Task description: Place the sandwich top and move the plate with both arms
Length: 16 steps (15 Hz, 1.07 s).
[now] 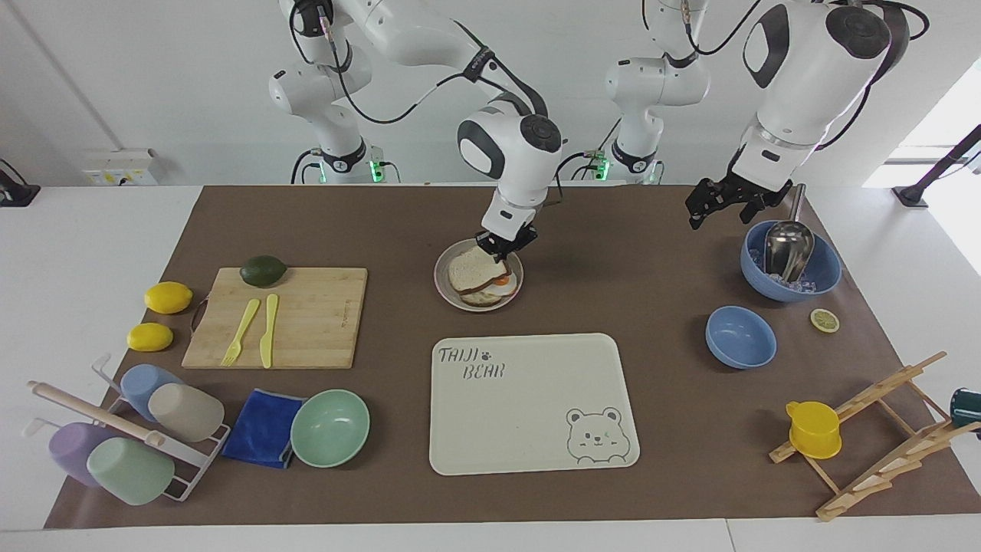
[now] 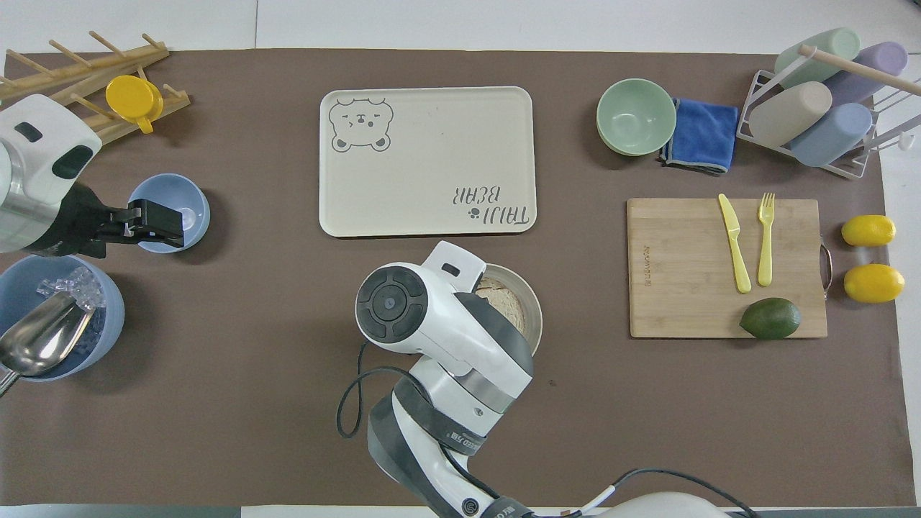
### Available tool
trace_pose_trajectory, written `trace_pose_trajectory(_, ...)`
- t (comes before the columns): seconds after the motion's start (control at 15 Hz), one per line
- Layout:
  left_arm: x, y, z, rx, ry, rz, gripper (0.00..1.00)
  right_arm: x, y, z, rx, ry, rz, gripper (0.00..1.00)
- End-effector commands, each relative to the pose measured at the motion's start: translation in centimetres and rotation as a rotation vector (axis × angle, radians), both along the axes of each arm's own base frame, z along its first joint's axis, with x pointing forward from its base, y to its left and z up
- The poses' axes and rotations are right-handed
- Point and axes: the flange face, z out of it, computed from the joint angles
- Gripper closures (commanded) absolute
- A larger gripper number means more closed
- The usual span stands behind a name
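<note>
While the big rectangular cream bear tray (image 1: 529, 402) lies bare, the round shallow plate (image 1: 445, 288) nearer the robots holds egg-topped bread, the sandwich top (image 1: 471, 270) tilted on it, pinched by the right gripper (image 1: 500, 247); left gripper (image 1: 709, 205) hangs released beside the ice bowl (image 1: 789, 270).

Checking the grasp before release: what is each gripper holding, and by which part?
Right gripper pinches the bread top by its robot-side edge; left gripper holds nothing.

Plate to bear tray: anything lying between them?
Nothing. Both views show only bare brown mat between the plate and the bear tray.
</note>
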Motion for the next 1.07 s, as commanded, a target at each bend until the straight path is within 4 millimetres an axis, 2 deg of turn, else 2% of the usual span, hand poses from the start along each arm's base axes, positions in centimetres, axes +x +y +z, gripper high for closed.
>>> trace_pose_trajectory(0.0,-0.7,-0.1,-0.6,-0.008,-0.024,0.007,0.00,-0.5,0.0,-0.1,0.041,0.012,-0.045,0.73)
trace_pose_trajectory(0.07,-0.8,0.1,-0.5,-0.008,-0.024,0.006,0.00,-0.4,0.1,0.2,0.048,0.009,-0.047,0.49)
trace_pose_trajectory(0.13,-0.8,0.1,-0.5,-0.008,-0.026,0.004,0.00,-0.3,0.2,0.7,0.065,0.013,-0.060,0.18)
trace_pose_trajectory(0.2,-0.8,0.1,-0.5,-0.008,-0.026,0.003,0.00,0.1,0.0,1.8,0.090,0.010,-0.077,0.00)
trace_pose_trajectory(0.27,-0.8,0.1,-0.6,-0.008,-0.024,0.006,0.00,0.7,-0.9,3.4,0.109,-0.006,-0.091,0.00)
trace_pose_trajectory(0.4,-0.8,0.0,-0.5,-0.009,-0.029,0.003,0.00,3.2,-4.7,6.0,0.127,-0.030,-0.153,0.00)
trace_pose_trajectory(0.53,-0.8,-0.4,-0.6,-0.011,-0.031,0.000,0.00,5.5,-8.5,7.8,0.134,-0.050,-0.222,0.00)
trace_pose_trajectory(0.67,-1.0,-0.8,-1.3,-0.016,-0.032,-0.004,0.00,6.8,-11.8,9.3,0.129,-0.051,-0.280,0.00)
trace_pose_trajectory(0.87,-1.9,-4.6,-4.3,-0.057,-0.052,0.008,0.00,8.0,-17.4,12.7,0.182,-0.013,-0.409,0.00)
trace_pose_trajectory(0.93,-2.2,-6.1,-5.3,-0.067,-0.057,0.019,0.00,8.2,-19.5,14.4,0.199,-0.020,-0.419,0.00)
trace_pose_trajectory(1.0,-2.8,-8.5,-6.6,-0.071,-0.057,0.013,0.00,8.3,-21.2,16.0,0.202,-0.027,-0.401,0.00)
